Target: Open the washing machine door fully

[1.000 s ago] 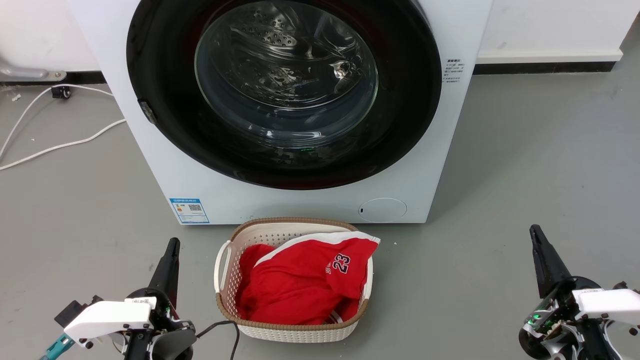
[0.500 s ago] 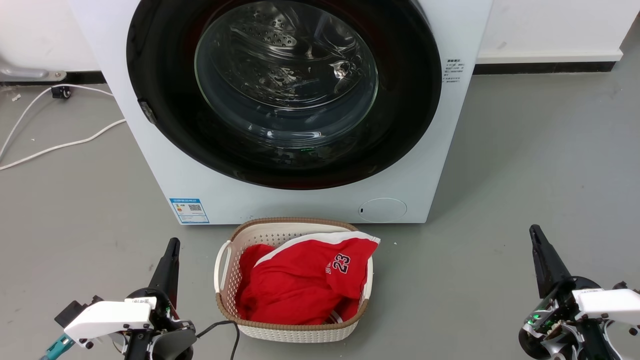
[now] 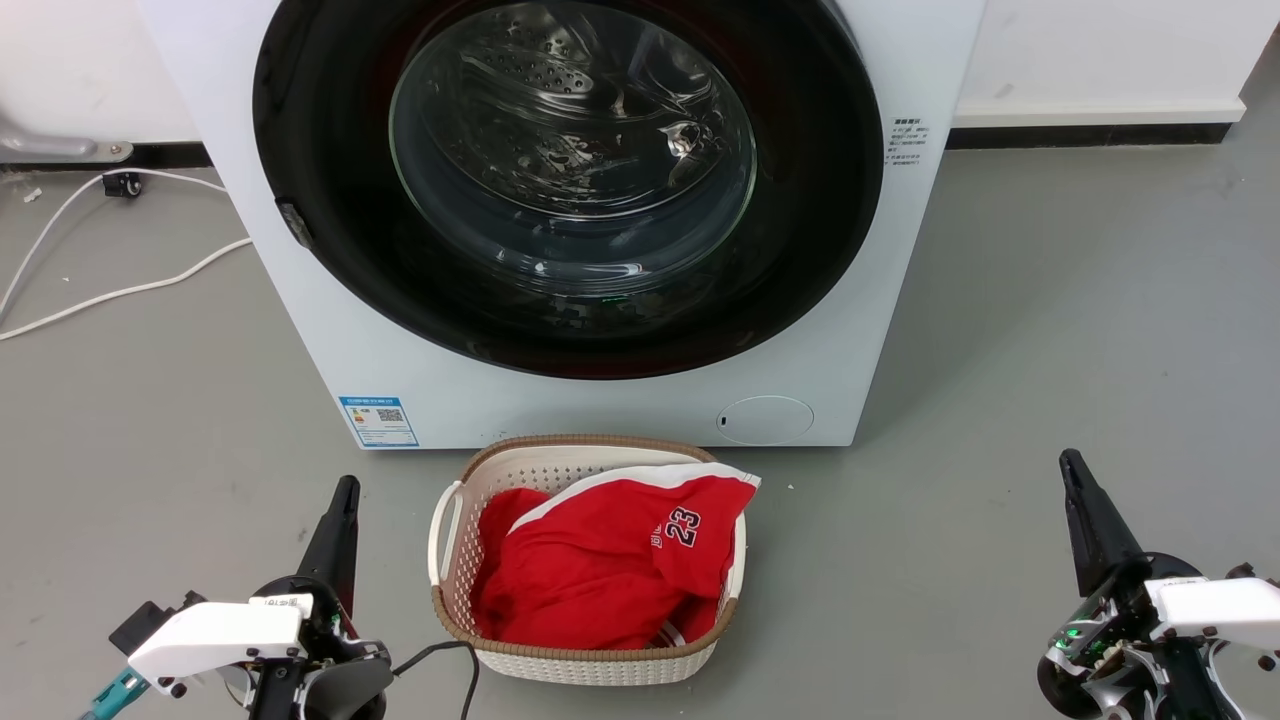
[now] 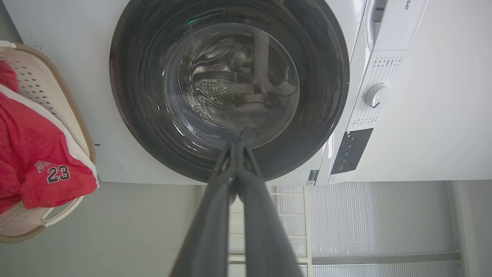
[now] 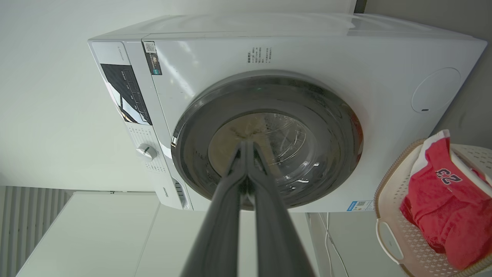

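Far left, a white cable point(image 3: 118, 291) trails over the grey floor point(image 3: 1050, 330) beside the washing machine point(image 3: 600, 405). Near left, the left gripper point(image 3: 346, 488) hovers above the floor, well apart from the washer. Its fingers point(image 4: 215, 215) are pressed together to a single tip, as the left wrist view shows, and they hold nothing.

The washing machine door point(image 3: 320, 250) sits in the middle of the far side. It is shut, its glossy black ring lying flush against the white front, with the steel drum showing through the bulging glass centre point(image 3: 570, 150). A blue label point(image 3: 378, 421) is stuck on the washer's lower left corner, and a small round white flap point(image 3: 765, 420) sits at its lower right.

Just in front of the washer, on the floor between the two arms, stands a white laundry basket point(image 3: 590, 663) with a brown rim. A red jersey point(image 3: 600, 580) numbered 23 lies in it, one white-trimmed edge draped over the right rim.

Near right, the right gripper point(image 3: 1069, 463) also hovers well clear of the door. In the right wrist view its fingers point(image 5: 269, 215) are closed against each other and empty, pointing toward the door's glass.
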`<state>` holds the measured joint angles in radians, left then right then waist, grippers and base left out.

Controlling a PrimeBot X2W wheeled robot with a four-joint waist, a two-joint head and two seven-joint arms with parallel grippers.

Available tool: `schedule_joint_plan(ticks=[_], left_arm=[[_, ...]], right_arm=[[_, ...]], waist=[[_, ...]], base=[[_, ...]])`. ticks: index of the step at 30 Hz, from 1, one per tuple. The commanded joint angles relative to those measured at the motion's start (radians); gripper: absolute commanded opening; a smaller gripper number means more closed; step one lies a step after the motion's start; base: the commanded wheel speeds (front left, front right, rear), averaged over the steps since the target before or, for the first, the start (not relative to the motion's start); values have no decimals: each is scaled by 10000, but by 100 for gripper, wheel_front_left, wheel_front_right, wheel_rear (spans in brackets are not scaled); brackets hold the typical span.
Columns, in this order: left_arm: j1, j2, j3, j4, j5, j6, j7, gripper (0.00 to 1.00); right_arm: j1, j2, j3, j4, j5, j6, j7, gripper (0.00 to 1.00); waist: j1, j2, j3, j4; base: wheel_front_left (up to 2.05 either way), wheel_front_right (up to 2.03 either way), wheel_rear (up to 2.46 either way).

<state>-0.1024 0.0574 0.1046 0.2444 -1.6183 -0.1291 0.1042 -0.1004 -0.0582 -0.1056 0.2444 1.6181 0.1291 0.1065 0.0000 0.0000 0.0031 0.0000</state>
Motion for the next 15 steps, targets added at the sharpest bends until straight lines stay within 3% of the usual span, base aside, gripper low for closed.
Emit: schedule_joint_plan(ticks=[1, 15], left_arm=[[-102, -7, 28, 9, 45, -29, 54, 0], [-104, -20, 42, 10, 47, -29, 54, 0]], right_arm=[[-144, 34, -16, 13, -57, 29, 27, 0], [-141, 46, -32, 13, -78, 29, 40, 0]], waist=[[0, 0, 0, 0], [0, 0, 0, 0]], base=[[0, 0, 0], [0, 0, 0]])
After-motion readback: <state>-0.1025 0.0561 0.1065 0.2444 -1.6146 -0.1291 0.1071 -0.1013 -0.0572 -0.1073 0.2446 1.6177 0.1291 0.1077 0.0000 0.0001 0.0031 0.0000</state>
